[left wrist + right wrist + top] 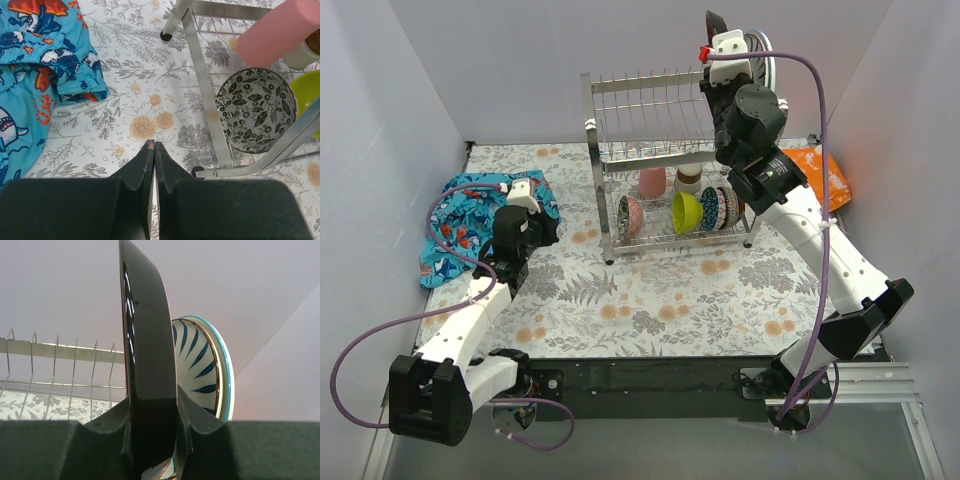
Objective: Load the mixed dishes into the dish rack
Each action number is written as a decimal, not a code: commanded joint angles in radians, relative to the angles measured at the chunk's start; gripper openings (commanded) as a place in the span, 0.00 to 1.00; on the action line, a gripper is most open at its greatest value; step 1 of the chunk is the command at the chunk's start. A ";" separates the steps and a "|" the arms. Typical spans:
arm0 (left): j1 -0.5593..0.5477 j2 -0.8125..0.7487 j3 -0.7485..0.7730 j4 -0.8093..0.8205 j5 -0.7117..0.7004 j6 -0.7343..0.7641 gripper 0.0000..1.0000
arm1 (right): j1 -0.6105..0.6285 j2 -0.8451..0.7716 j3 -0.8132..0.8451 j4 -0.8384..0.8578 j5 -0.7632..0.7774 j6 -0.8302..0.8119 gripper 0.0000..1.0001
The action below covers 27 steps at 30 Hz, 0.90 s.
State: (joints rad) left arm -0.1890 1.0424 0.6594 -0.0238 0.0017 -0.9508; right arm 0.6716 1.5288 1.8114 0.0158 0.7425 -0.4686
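The chrome dish rack [660,150] stands at the back middle. Its lower tier holds a pink cup [652,182], a lime bowl [686,211] and patterned bowls [630,216] on edge. My right gripper [723,45] is raised over the rack's upper right end, shut on a black plate [147,340] held edge-on between its fingers [152,405]. A white plate with dark blue stripes and a teal rim [205,365] stands just behind it. My left gripper [154,145] is shut and empty, low over the table by the rack's front left leg [205,95].
A blue shark-print cloth [470,220] lies at the left, next to my left gripper. An orange cloth [825,175] lies behind the right arm. The upper shelf's wire tines [60,365] stand left of the black plate. White walls close in the sides and back.
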 commanded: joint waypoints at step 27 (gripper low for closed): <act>0.000 0.001 -0.049 0.018 0.035 -0.042 0.00 | -0.056 -0.021 0.009 0.075 0.038 0.085 0.01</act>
State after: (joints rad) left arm -0.1890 1.0447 0.6243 -0.0216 0.0261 -0.9867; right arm 0.6407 1.5463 1.7966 -0.0509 0.7338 -0.3771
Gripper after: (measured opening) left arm 0.009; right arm 0.324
